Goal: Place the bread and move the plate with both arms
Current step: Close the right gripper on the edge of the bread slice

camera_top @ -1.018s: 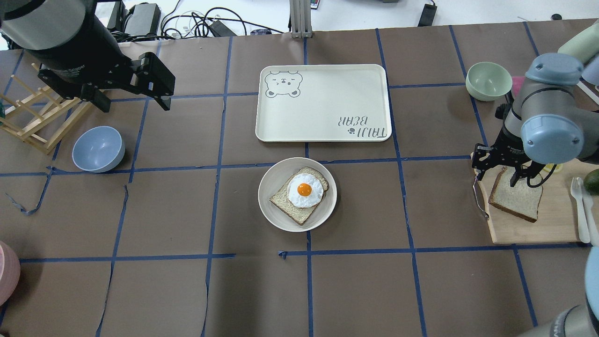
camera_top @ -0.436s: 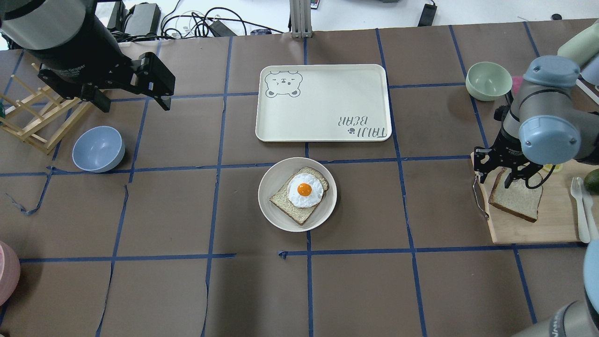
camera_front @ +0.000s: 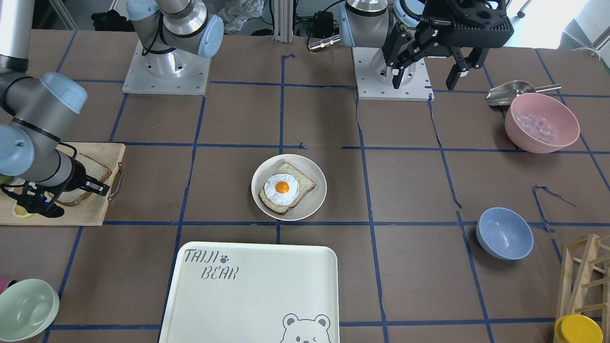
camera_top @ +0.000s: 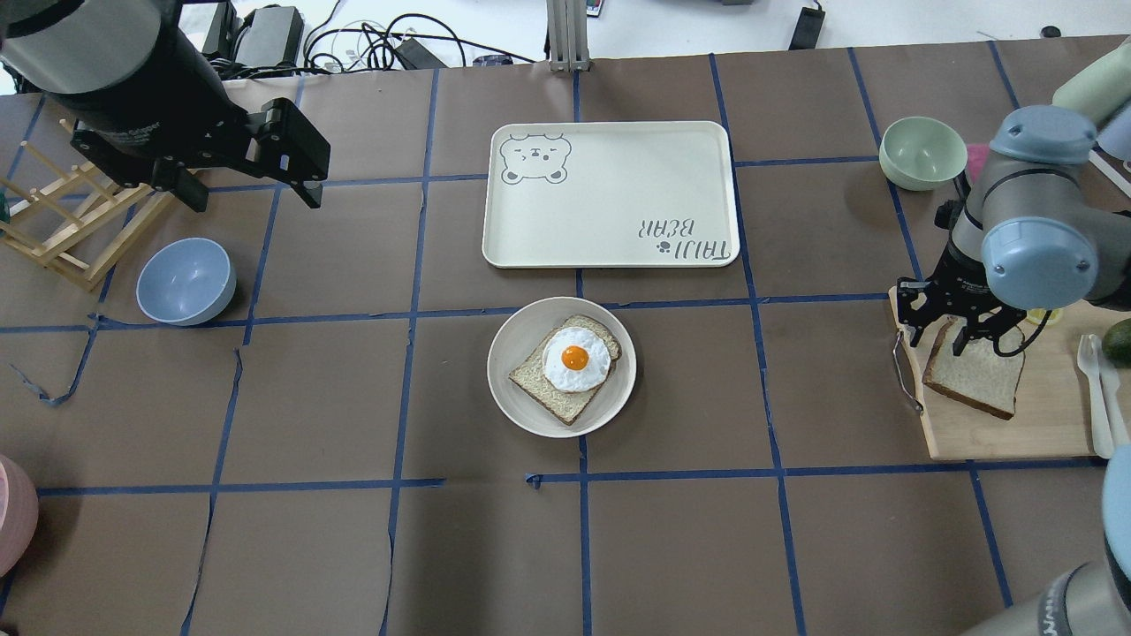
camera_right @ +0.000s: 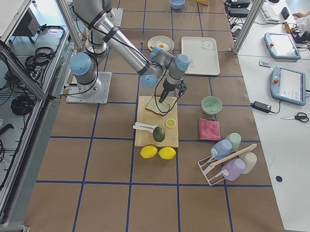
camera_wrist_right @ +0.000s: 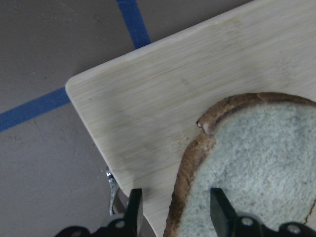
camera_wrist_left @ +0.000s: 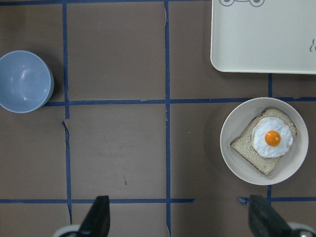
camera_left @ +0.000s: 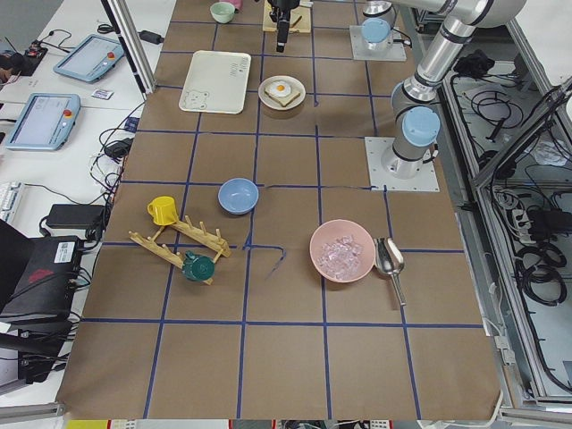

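The plain bread (camera_top: 981, 375) lies on a wooden cutting board (camera_top: 998, 437) at the right. My right gripper (camera_top: 942, 337) is down at the bread's far left corner. In the right wrist view its fingertips (camera_wrist_right: 133, 207) straddle the crust (camera_wrist_right: 185, 163), with a strip of bare board showing between the left finger and the crust. The round cream plate (camera_top: 610, 402) sits mid-table and holds a bread slice with a fried egg (camera_top: 574, 358). My left gripper (camera_top: 252, 190) hangs open and empty high over the far left, well away from the plate (camera_wrist_left: 237, 163).
The TAIJI BEAR tray (camera_top: 610, 194) lies just beyond the plate. A blue bowl (camera_top: 185, 281) and a wooden rack (camera_top: 62, 230) are at the left, and a green bowl (camera_top: 922, 152) is at the far right. White cutlery (camera_top: 1096, 389) and an avocado (camera_top: 1118, 340) lie on the board.
My right gripper's jaws have narrowed around the bread's corner and the right arm has shifted slightly. The bread, the plate and the left arm have not moved.
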Robot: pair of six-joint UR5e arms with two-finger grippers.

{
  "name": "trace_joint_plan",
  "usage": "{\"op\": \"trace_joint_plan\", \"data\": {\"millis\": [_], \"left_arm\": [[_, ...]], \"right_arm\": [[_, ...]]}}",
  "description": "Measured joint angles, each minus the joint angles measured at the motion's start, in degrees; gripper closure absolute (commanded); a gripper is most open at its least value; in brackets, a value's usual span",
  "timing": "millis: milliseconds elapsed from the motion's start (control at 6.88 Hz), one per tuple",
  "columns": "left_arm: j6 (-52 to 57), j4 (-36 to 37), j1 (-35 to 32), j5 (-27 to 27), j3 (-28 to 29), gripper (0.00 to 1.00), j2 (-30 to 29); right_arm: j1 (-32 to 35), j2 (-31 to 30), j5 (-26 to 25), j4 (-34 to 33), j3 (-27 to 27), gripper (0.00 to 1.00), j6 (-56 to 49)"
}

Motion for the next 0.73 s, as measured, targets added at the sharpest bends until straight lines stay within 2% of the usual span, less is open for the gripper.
{"op": "trace_joint_plan", "data": {"millis": [436, 582, 727], "left_arm": [[0.1, 0.0, 0.0, 0.1, 0.1, 0.0, 0.0], [0.1, 0.0, 0.0, 0.1, 0.1, 0.0, 0.0], [0.1, 0.0, 0.0, 0.1, 0.1, 0.0, 0.0]], "right_arm": [[-0.5, -0.3, 0.0, 0.4, 0.0, 0.65, -0.2], [-0.5, -0.1, 0.0, 0.5, 0.0, 0.68, -0.2], [-0.5, 0.0, 0.1, 0.5, 0.1, 0.88, -0.3]]}}
